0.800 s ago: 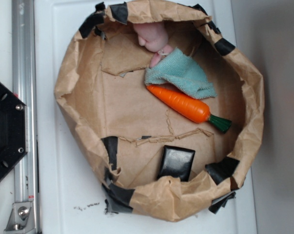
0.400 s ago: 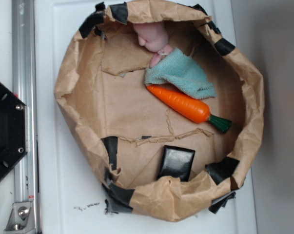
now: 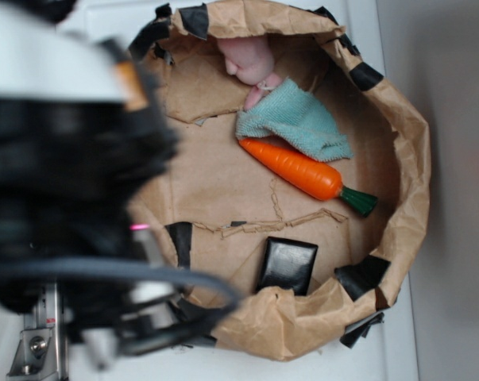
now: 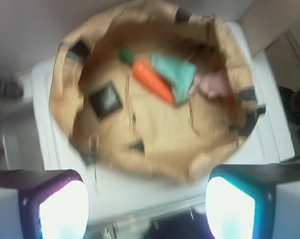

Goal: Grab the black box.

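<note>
The black box (image 3: 287, 265) (image 4: 105, 100), small and glossy, lies flat on the floor of a brown paper nest (image 3: 398, 151) (image 4: 154, 154), close to its near wall. My gripper (image 4: 147, 209) is open, its two fingers wide apart with nothing between them. It hangs high over the nest's left side, to the left of the box. In the exterior view only the blurred arm (image 3: 64, 182) shows at the left, and it hides the nest's left wall.
An orange carrot (image 3: 299, 169) (image 4: 151, 82), a teal cloth (image 3: 299, 121) (image 4: 175, 73) and a pink soft toy (image 3: 251, 59) (image 4: 217, 83) lie in the nest beyond the box. Black tape patches (image 3: 365, 275) dot the paper rim. A metal rail (image 3: 36, 341) runs along the left.
The arm has swung into the exterior view from the left, now covering the black hexagonal plate and the nest's left side. The objects in the nest have not moved.
</note>
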### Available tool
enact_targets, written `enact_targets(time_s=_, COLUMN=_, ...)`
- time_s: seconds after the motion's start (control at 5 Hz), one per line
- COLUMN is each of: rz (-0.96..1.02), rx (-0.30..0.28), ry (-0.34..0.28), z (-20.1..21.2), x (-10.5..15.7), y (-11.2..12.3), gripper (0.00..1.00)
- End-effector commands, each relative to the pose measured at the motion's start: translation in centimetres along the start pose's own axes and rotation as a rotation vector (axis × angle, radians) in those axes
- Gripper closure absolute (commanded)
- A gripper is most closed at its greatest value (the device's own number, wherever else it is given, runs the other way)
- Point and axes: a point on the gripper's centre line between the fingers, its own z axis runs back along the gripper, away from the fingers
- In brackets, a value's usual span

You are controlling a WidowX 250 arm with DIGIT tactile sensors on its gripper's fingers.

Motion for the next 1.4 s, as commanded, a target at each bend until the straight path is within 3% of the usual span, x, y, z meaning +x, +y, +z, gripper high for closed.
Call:
enact_targets(time_s=0.0, rz=0.479, rx=-0.050, ry=0.021, z=-5.1, x=1.9, y=-0.7, gripper=0.00)
enact_targets(time_s=0.2, rz=0.542, rx=-0.078, ry=0.024, z=-7.2, x=1.5, y=-0.2, gripper=0.00)
enact_targets(time_s=0.8, rz=0.542, rx=-0.078, ry=0.024, z=-7.2, x=1.5, y=-0.2, gripper=0.00)
enact_targets(time_s=1.0, rz=0.559, rx=-0.053, ry=0.018, z=-10.1, x=2.5, y=-1.3, gripper=0.00)
enact_targets(time_s=1.2, rz=0.647, rx=-0.032, ry=0.030, z=-12.1, x=3.6, y=-0.3, gripper=0.00)
